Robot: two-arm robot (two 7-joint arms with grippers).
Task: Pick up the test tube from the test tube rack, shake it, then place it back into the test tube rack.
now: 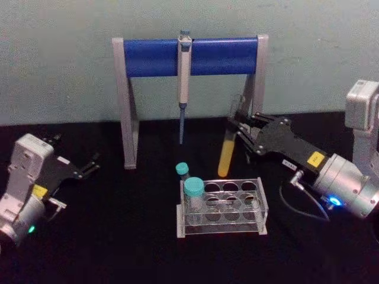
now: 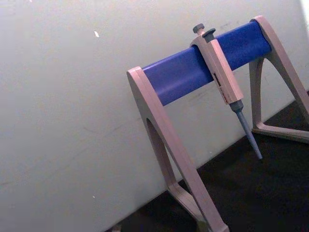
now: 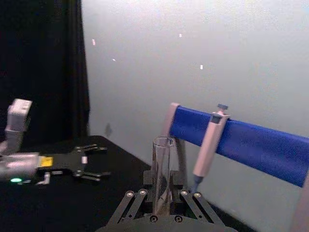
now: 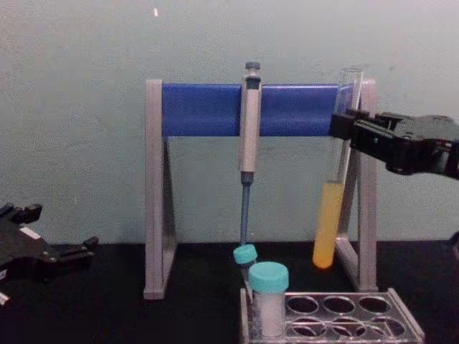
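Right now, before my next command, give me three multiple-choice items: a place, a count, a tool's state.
1. Where is the tall clear glass test tube of yellow-orange liquid relative to the low clear plastic rack? A seated in a hole; B held clear above it in the right tool; C lying beside it.
2. Teal-capped tubes at the rack's left end? A none; B four; C two.
3. The left tool is: A open, empty; B shut on the test tube; C shut on the rack.
Answers: 1 B, its round bottom hangs above the holes; 2 C, one wide, one slim; 3 A, spread wide, holding nothing.
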